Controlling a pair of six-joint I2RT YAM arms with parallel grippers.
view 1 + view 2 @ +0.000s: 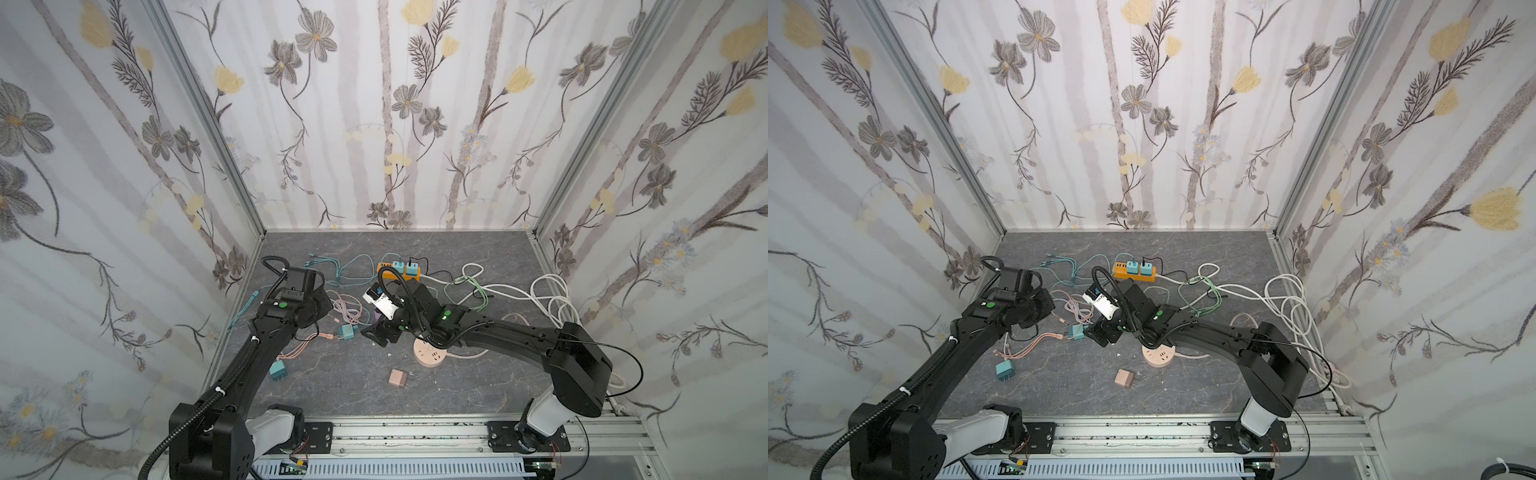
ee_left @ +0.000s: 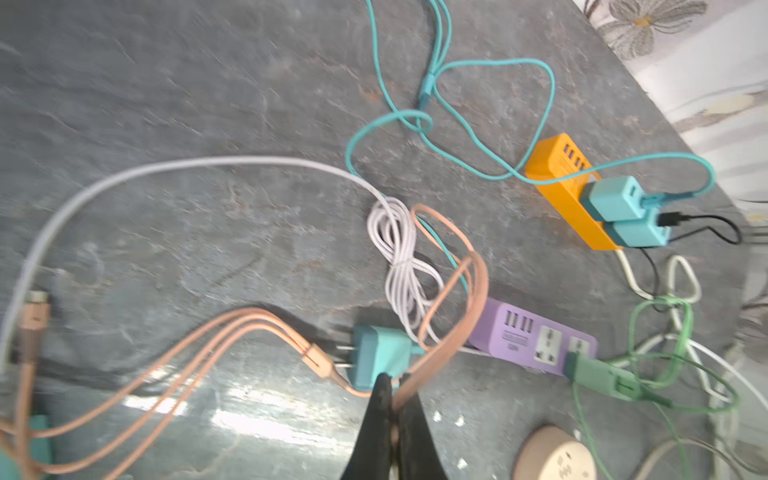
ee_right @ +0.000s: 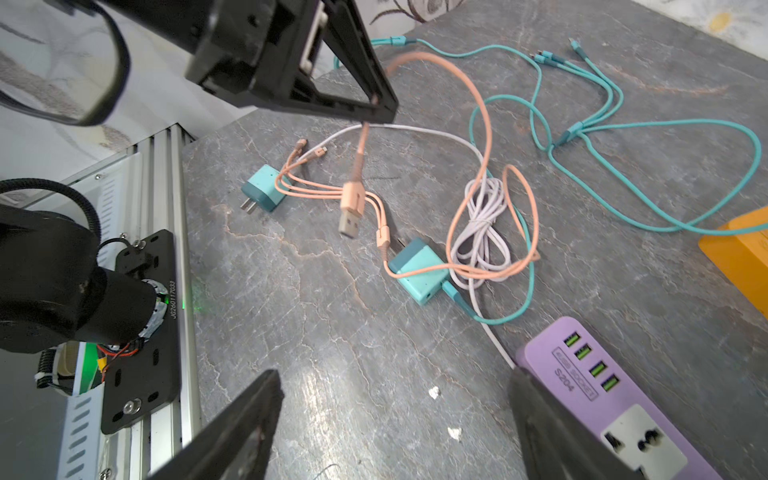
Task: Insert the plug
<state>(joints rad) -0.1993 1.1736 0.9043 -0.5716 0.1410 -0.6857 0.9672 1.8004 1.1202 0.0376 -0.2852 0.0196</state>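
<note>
The left gripper (image 2: pixel 395 392) is squeezed tight. It pinches a pink cable (image 2: pixel 453 316) between its two black fingers (image 2: pixel 376 415). From the right wrist camera, the left gripper (image 3: pixel 376 110) is up in the air. The cable's USB plug (image 3: pixel 348 220) hangs down from the finger tips on a short bit of cable. The plug's metal end points down at the grey table (image 3: pixel 324 332). It is not in any hole.

The right gripper (image 3: pixel 392 376) has its fingers spread wide apart. Nothing is between them, and they hold nothing.

The purple power strip (image 3: pixel 582 365) has "S204" printed on it. Next to that are words that look like "USB SOCKET". It also has four small green USB holes. One finger (image 3: pixel 552 428) of the right gripper is in front of its near edge.

In both top views the right gripper (image 1: pixel 377 332) sits near the middle of the table. A teal charger (image 1: pixel 347 331) lies just beside it at 9 o'clock. The left gripper is near that charger, at about 10 o'clock from it. A round pink socket (image 1: pixel 430 355) lies at about 4 o'clock from the right gripper, partly under the right arm. A pink cube charger (image 1: pixel 398 378) lies at about 5 o'clock. An orange power strip (image 1: pixel 384 266) lies at 12 o'clock, well apart.
</note>
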